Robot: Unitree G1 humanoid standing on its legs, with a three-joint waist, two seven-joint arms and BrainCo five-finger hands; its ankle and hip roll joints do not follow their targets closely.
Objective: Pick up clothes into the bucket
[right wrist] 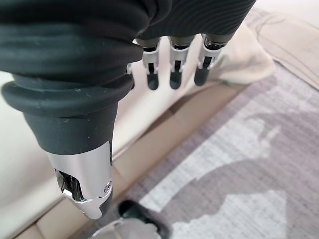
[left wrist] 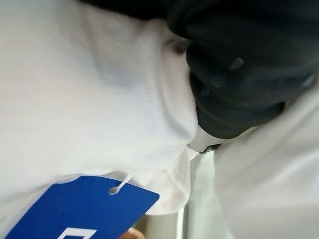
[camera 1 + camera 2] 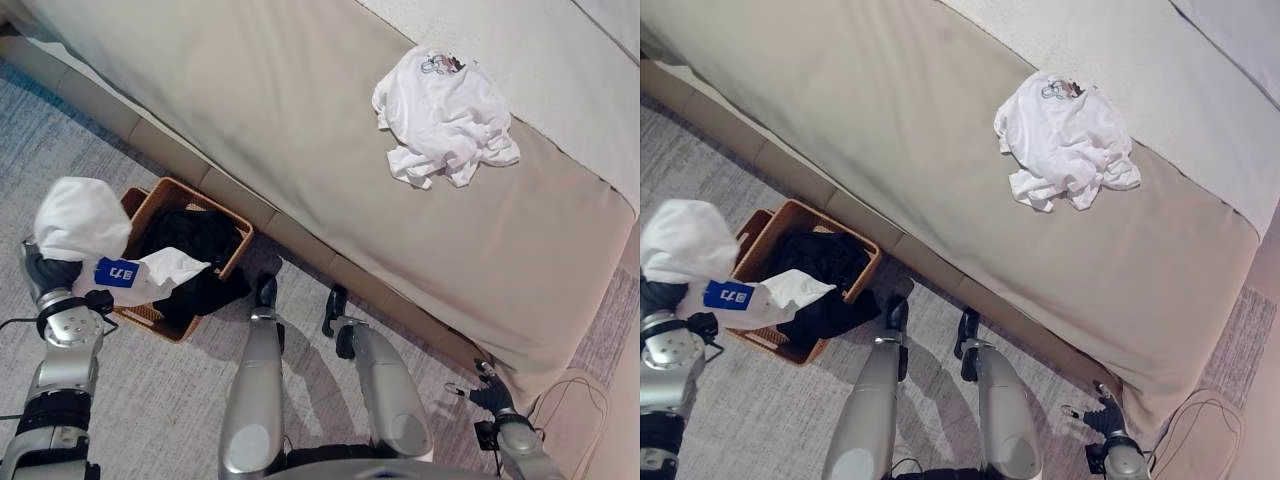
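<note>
With the left hand (image 3: 62, 272) wrapped in the white tagged garment (image 3: 85, 222) (its fingers hidden, grip unclear), carry it fully over the basket (image 3: 232, 262) before loosening, right hand (image 1: 172, 69) hanging with fingers loosely apart.

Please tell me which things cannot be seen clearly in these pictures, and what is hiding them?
- Left robot hand: the white garment with the blue tag covers its fingers in the eye views and left wrist view, so its grip cannot be read.
- Basket: its floor is hidden by dark clothes; what lies beneath is unknown.
- White shirt on the bed: crumpled, so its print is too small to read.
- Right robot hand: fingers straight, holding nothing.
</note>
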